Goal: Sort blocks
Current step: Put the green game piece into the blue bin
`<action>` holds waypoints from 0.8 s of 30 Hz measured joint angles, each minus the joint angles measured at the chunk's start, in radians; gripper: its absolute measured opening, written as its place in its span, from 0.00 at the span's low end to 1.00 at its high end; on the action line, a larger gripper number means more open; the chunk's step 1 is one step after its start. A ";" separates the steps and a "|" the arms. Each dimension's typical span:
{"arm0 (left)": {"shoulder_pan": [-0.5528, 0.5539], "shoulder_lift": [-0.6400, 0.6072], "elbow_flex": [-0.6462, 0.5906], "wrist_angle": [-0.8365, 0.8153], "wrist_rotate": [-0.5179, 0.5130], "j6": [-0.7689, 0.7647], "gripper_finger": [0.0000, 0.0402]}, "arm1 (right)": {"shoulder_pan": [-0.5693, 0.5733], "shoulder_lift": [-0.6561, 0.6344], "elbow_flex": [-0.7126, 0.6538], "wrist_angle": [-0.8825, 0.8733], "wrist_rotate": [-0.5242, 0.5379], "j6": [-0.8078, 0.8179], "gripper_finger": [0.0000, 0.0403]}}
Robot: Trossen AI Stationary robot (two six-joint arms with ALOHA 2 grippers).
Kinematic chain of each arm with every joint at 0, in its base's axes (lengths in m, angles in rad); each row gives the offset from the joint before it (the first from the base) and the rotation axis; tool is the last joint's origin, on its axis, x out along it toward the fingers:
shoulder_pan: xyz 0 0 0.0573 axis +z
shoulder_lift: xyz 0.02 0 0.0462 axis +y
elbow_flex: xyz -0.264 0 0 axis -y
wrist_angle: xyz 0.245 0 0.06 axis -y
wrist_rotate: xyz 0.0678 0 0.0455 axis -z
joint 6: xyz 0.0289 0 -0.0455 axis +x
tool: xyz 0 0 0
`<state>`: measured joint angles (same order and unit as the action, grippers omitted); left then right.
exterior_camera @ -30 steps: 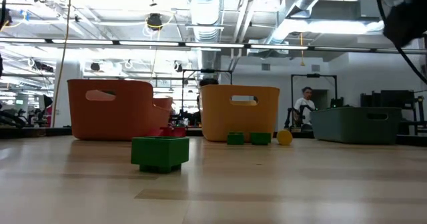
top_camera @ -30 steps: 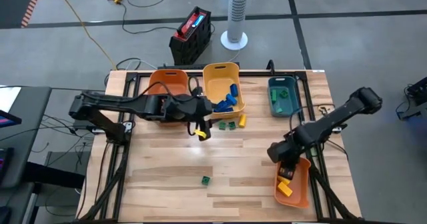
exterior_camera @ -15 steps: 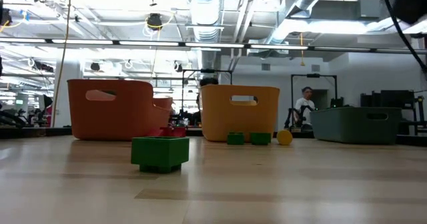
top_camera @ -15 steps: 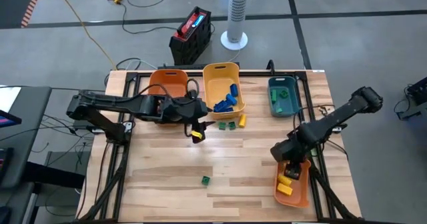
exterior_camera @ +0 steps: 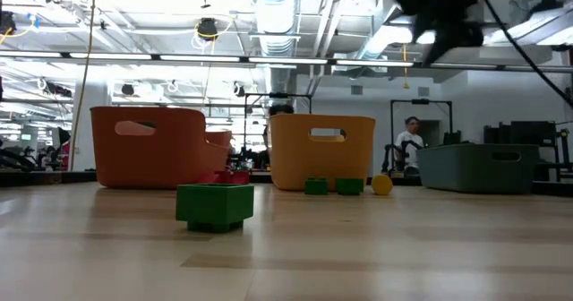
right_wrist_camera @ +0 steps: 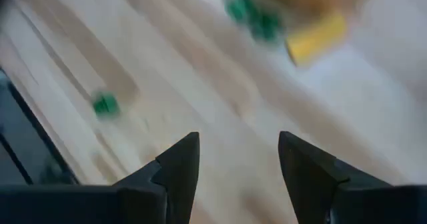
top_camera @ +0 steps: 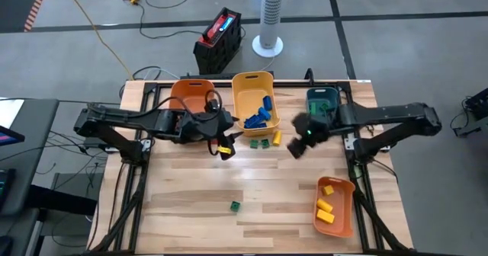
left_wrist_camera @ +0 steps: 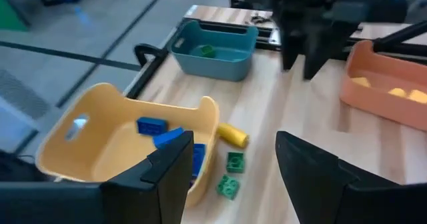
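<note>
My left gripper [top_camera: 223, 149] hovers open, near the orange bin [top_camera: 191, 96] and the yellow bin [top_camera: 245, 88]; in its wrist view the left gripper [left_wrist_camera: 231, 149] holds nothing. My right gripper [top_camera: 299, 143] is open and in the air, beside the yellow block [top_camera: 277, 139] and two green blocks [top_camera: 260, 142] lying on the table by the yellow bin. In its wrist view the right gripper [right_wrist_camera: 238, 141] is empty. A lone green block [top_camera: 235, 206] lies nearer the front. Blue blocks [top_camera: 259, 117] lie in the yellow bin, and yellow blocks [top_camera: 326, 206] lie in a second orange bin [top_camera: 343, 210].
A teal bin [top_camera: 322, 110] with green blocks stands at the far right. The low view shows a red block [exterior_camera: 231, 177] by the orange bin [exterior_camera: 161, 147]. A person [exterior_camera: 412, 144] stands far behind the table. Bare wood lies between the lone green block and the bins.
My right gripper has swung quickly from over the orange bin at the near right toward the table's far-left, ending beside the yellow block near the yellow bin. The yellow blocks in that orange bin now show uncovered. The left arm has hardly moved.
</note>
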<state>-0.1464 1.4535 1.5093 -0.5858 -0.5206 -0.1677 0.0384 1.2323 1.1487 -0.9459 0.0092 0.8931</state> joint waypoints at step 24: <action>-0.221 -0.155 -0.349 -0.211 0.609 0.139 0.52 | 0.181 0.389 0.040 0.494 0.208 0.382 0.57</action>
<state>-0.3671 1.2987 1.1604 -0.7971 0.0886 -0.0285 0.2197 1.6208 1.1889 -0.4517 0.2168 1.2756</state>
